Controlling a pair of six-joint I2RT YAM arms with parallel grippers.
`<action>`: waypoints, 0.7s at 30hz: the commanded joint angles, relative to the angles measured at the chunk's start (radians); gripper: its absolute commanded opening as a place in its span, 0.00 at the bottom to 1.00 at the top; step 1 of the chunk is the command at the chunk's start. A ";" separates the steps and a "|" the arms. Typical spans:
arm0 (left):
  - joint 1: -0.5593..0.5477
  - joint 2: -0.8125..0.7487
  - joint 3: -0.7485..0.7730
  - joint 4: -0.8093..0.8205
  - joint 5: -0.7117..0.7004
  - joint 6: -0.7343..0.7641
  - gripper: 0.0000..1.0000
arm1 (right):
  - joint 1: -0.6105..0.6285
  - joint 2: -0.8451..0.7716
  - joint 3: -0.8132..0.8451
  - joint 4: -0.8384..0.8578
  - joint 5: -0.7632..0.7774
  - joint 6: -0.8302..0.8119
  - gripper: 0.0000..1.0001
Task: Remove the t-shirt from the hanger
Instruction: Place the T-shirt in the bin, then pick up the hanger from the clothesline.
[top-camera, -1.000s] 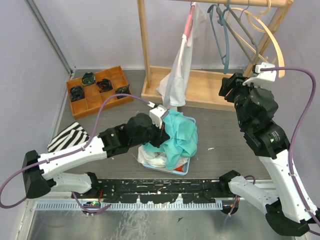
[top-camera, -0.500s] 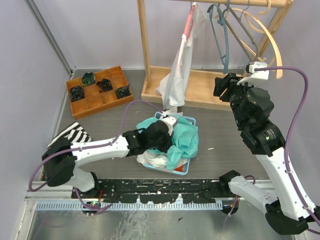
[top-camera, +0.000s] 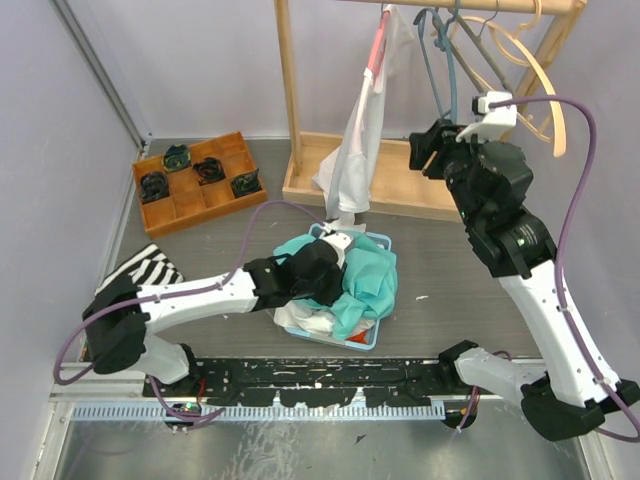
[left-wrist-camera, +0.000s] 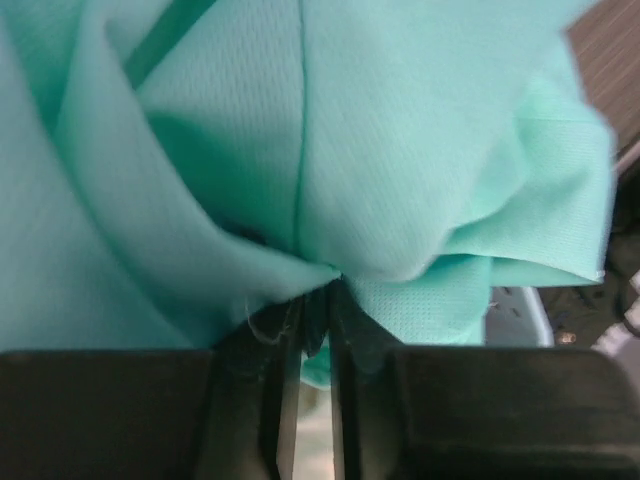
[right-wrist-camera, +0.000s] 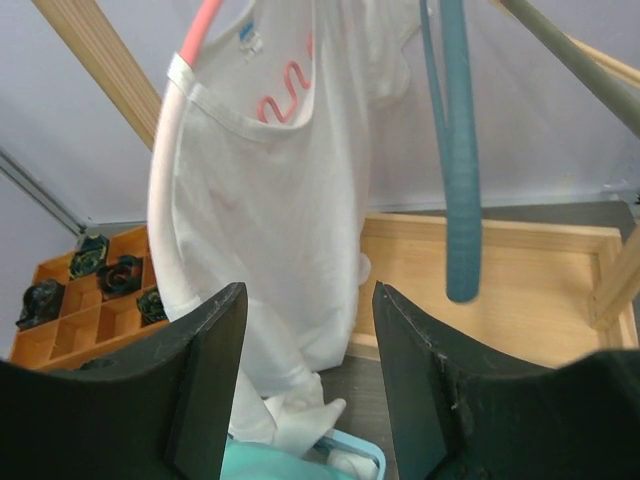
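1. A white t-shirt (right-wrist-camera: 270, 200) is hanging on a pink hanger (right-wrist-camera: 192, 45) from the rail of a wooden rack (top-camera: 290, 90), its hem drooping to the rack's base. A pink squiggle is showing below the collar, and the small blue neck label is too small to read.
2. The right claw (right-wrist-camera: 307, 330) is hovering near the shirt, jaws well apart, gripping nothing.
3. The left claw (left-wrist-camera: 315, 310) is sitting in a light blue basket (top-camera: 372, 340) on the worktop (top-camera: 440, 260), jaws nearly together, pinching teal cloth (left-wrist-camera: 400, 150).

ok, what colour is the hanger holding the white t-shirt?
Pink hanger, clearest in the right wrist view.
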 joint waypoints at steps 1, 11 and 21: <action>-0.004 -0.108 0.105 -0.145 -0.012 0.048 0.33 | 0.005 0.082 0.152 0.066 -0.084 0.003 0.59; -0.008 -0.292 0.129 -0.215 -0.002 0.060 0.57 | 0.011 0.305 0.357 0.130 -0.146 0.042 0.60; -0.009 -0.501 0.052 -0.181 -0.142 0.064 0.63 | 0.077 0.554 0.623 0.102 -0.023 0.037 0.59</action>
